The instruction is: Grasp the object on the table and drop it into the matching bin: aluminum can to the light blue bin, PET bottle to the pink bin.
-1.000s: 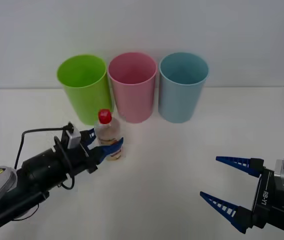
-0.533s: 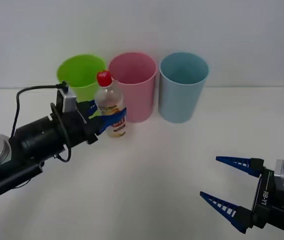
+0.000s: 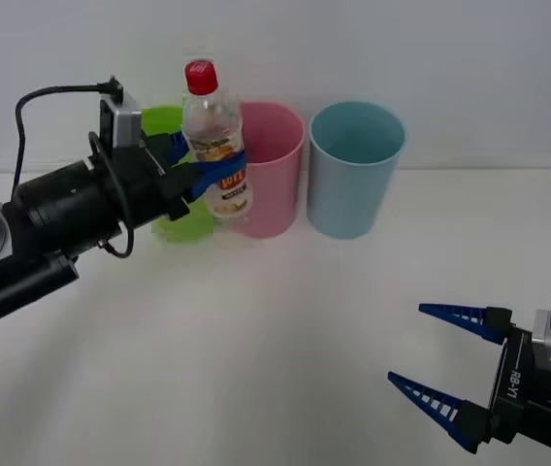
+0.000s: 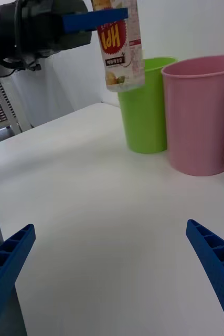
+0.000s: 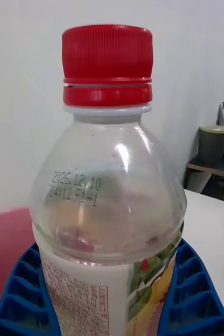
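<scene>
Clear PET bottle (image 3: 216, 136) clamped upright by left gripper (image 3: 208, 175); pink bin (image 3: 261, 170) behind.

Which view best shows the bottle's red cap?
The left wrist view: the red cap fills the frame close up, ridges and ring clear. The front view shows it small atop the bottle held by the left hand. The right wrist view cuts it off.

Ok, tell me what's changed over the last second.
The left gripper, shut on the PET bottle, lifted it off the table and carried it up and slightly toward the pink bin; it now hangs upright in front of the bins. The right gripper stayed open near the robot, and the light blue bin and lime green bin did not move.
</scene>
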You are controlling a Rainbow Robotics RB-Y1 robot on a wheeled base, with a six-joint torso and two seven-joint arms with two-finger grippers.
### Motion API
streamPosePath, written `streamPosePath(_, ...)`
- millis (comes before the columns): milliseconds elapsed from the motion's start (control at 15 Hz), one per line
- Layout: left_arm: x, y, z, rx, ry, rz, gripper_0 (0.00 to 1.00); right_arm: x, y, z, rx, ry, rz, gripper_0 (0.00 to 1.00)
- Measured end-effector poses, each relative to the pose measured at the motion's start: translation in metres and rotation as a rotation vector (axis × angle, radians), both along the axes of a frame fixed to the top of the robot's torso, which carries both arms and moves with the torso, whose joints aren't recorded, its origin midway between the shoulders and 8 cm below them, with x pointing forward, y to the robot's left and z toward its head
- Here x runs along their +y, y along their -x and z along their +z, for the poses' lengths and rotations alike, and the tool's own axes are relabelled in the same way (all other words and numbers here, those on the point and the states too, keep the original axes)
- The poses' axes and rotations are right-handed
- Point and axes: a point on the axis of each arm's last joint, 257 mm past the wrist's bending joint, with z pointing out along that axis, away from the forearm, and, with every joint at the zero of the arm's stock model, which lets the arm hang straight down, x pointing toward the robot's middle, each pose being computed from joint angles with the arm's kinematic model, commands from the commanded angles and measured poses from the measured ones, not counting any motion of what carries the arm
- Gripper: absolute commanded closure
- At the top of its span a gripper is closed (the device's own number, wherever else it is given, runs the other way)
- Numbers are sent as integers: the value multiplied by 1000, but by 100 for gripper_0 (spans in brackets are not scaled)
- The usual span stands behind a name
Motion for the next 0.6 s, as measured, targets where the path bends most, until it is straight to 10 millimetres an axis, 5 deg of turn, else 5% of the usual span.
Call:
streamPosePath(200, -11, -12, 31, -7, 23, 2, 88, 0, 0, 0, 0, 0, 0, 0)
streamPosePath(600, -14, -72, 44, 0, 4, 91, 88, 0, 0, 0, 0, 0, 0, 0)
